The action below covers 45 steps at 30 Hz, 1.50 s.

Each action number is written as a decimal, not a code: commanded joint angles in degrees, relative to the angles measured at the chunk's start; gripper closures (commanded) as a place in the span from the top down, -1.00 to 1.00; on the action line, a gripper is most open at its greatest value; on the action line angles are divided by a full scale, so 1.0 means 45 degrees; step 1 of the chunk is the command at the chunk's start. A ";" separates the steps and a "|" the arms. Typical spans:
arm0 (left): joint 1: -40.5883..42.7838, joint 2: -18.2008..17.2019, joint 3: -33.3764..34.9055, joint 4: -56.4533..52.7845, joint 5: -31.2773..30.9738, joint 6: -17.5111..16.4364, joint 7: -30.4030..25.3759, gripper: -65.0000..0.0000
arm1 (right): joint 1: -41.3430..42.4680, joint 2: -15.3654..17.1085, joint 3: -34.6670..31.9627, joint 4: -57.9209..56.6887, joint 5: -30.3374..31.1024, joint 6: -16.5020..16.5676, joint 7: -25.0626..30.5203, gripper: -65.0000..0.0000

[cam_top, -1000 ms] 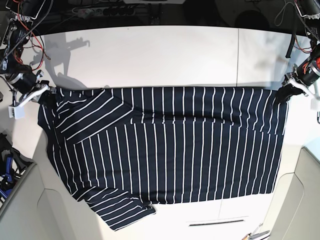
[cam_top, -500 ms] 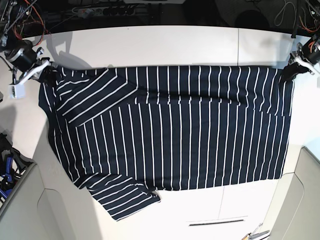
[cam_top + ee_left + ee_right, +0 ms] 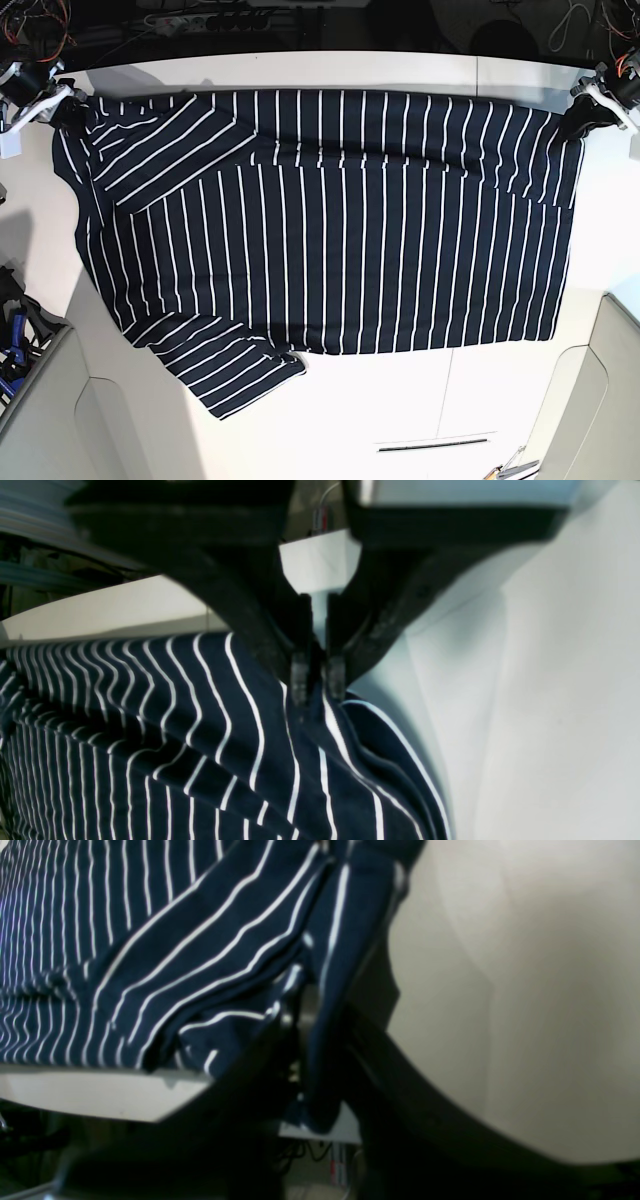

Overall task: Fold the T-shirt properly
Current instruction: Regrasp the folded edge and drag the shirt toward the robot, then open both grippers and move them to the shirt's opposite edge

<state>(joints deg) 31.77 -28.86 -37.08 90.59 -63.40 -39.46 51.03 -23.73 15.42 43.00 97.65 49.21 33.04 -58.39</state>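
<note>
White table (image 3: 330,70) surface supports the T-shirt (image 3: 330,220), which lies spread flat across most of it, stripes running front to back, one sleeve folded diagonally over the body near the right arm and another sleeve trailing at the near edge. Left gripper (image 3: 318,682) is closed tight on a bunched corner of the fabric, jaws nearly touching with cloth pinched between the fingertips (image 3: 299,680). Right gripper (image 3: 312,1075) is likewise clamped on the opposite far corner, a fold of striped cloth pinned between its dark fingers (image 3: 260,1075).
</note>
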 commanded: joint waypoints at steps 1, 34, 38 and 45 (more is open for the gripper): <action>0.0117 -0.0253 -0.0112 0.0189 -0.0189 -0.0119 -0.0155 -1.00 | -0.0126 0.0233 0.0238 0.0233 0.0267 0.0049 0.0160 -1.00; -0.0029 -0.0393 -0.2195 0.0189 -0.0335 -0.0119 -0.0141 -0.17 | 0.1773 0.1001 0.1914 0.0141 -0.1137 -0.0199 0.1360 0.11; -0.0801 -0.0680 -0.2191 0.0189 -0.0272 -0.0119 -0.0136 -0.17 | 0.2764 0.1103 0.1846 0.0015 -0.1326 -0.0204 0.1710 0.11; -0.2273 -0.0894 -0.2166 0.0170 0.0340 -0.0119 -0.0146 0.01 | 0.4585 0.1579 0.0913 -0.1292 -0.1613 -0.0194 0.2084 0.11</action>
<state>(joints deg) 21.74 -31.44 -46.35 90.65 -60.84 -39.46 51.62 -3.81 21.28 46.85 90.89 40.97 32.08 -50.39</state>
